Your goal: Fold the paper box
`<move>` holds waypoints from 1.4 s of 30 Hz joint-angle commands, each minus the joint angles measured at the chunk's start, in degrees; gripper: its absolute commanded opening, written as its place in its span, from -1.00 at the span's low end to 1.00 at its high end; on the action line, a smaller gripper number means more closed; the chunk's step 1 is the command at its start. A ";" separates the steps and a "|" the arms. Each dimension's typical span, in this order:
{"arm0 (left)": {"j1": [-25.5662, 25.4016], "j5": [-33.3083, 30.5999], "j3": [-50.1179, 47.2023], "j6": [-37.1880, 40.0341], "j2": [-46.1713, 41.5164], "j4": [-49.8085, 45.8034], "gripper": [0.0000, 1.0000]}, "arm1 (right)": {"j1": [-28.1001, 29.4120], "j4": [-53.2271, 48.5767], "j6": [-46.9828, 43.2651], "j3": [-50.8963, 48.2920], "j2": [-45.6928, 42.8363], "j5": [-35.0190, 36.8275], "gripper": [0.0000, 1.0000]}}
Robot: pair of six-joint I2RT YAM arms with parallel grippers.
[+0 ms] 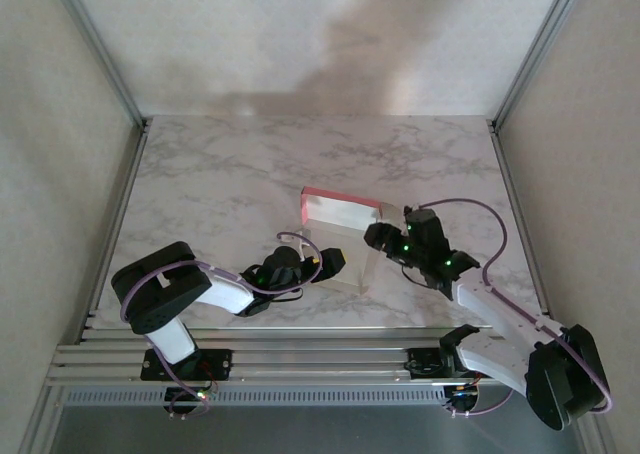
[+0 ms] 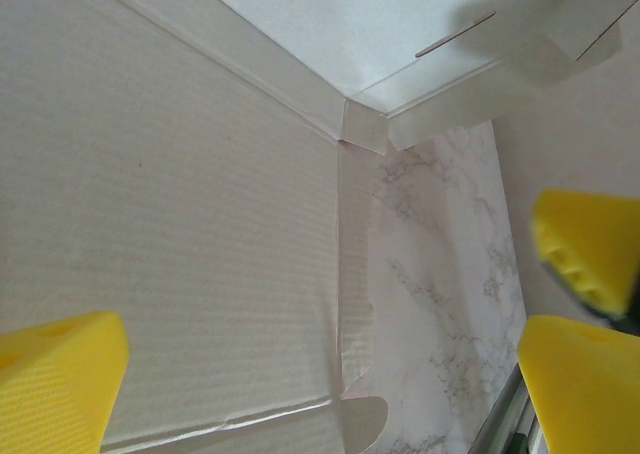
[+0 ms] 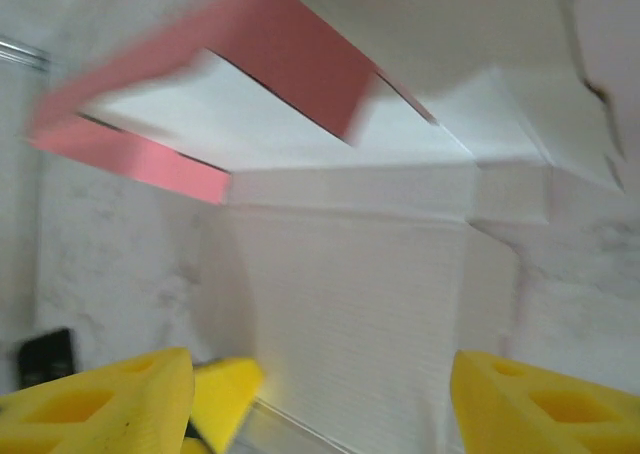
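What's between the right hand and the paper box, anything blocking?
Nothing visible. The right hand is open, right at the paper box, whose white panel lies straight ahead of it in the right wrist view. The left hand is at the box's near-left edge, off to the side of that line.
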 commanded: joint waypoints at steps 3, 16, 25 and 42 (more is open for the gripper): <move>-0.44 -1.25 -1.02 -2.26 1.46 -0.46 0.99 | -0.23 4.02 0.92 -2.84 3.49 4.53 0.53; -0.79 -1.69 -1.88 -2.63 1.02 -0.47 0.99 | -0.29 18.28 3.54 -2.54 16.49 4.97 0.82; -1.23 -1.80 -1.89 -2.99 1.13 -0.18 0.99 | -0.39 22.28 5.09 -0.91 21.82 8.41 0.90; -2.46 -2.82 -2.07 -4.84 1.79 1.34 0.99 | -0.24 39.52 3.23 -3.25 26.57 7.20 0.82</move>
